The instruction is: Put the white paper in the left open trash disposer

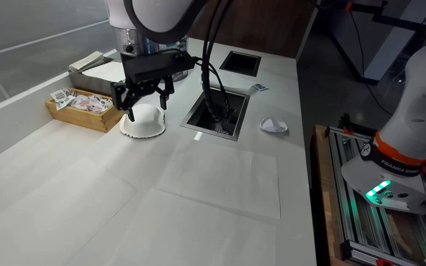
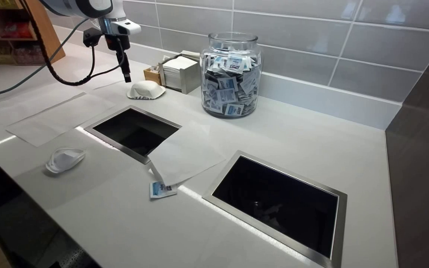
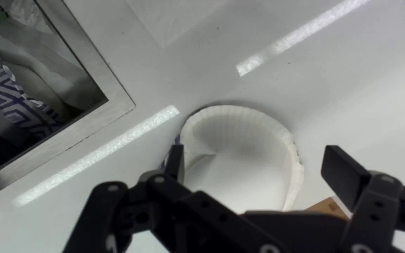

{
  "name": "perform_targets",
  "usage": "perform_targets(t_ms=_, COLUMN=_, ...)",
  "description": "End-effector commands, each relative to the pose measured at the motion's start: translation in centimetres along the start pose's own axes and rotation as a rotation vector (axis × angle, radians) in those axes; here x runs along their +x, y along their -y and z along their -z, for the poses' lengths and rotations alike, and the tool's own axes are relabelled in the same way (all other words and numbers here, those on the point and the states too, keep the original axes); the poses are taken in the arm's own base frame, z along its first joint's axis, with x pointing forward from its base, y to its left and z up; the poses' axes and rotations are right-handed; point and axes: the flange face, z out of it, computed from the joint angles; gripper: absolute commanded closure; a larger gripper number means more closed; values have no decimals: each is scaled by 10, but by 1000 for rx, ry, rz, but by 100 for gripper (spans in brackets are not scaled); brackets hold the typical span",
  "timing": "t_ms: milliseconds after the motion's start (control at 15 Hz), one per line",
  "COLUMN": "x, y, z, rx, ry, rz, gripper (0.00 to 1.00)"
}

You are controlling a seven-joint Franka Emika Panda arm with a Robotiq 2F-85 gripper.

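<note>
The white paper [image 1: 141, 127] lies on the counter like an upturned bowl with a crumpled rim; it also shows in an exterior view [image 2: 146, 89] and in the wrist view [image 3: 244, 168]. My gripper [image 1: 147, 112] is open and empty above it, tips down. In the wrist view [image 3: 254, 154] one finger overlaps the paper's left edge and the other stands past its right edge. Contact cannot be told. The left open trash disposer, a silver-rimmed cutout, is beside the paper in both exterior views [image 1: 242, 117] [image 2: 118, 144]. Its corner, with trash inside, shows in the wrist view [image 3: 118, 102].
A wooden box [image 1: 81, 119] of packets and a napkin holder [image 2: 189, 79] stand by the wall, near a glass jar [image 2: 231, 85]. A further cutout [image 2: 269, 229], a crumpled white scrap [image 1: 273, 125], a small packet [image 2: 162, 190] and flat paper sheets [image 1: 220, 177] are on the counter.
</note>
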Motion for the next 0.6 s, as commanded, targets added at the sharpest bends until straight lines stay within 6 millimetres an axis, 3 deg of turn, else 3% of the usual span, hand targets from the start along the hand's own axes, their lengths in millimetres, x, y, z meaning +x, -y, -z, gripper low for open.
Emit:
perform_targets(t_ms=0, x=15, y=12, z=-13, rx=-23, ry=-39, rz=-44, gripper=0)
perform_targets(t_ms=533, x=29, y=14, z=-24, rx=-37, ry=-52, rz=-125, gripper=0)
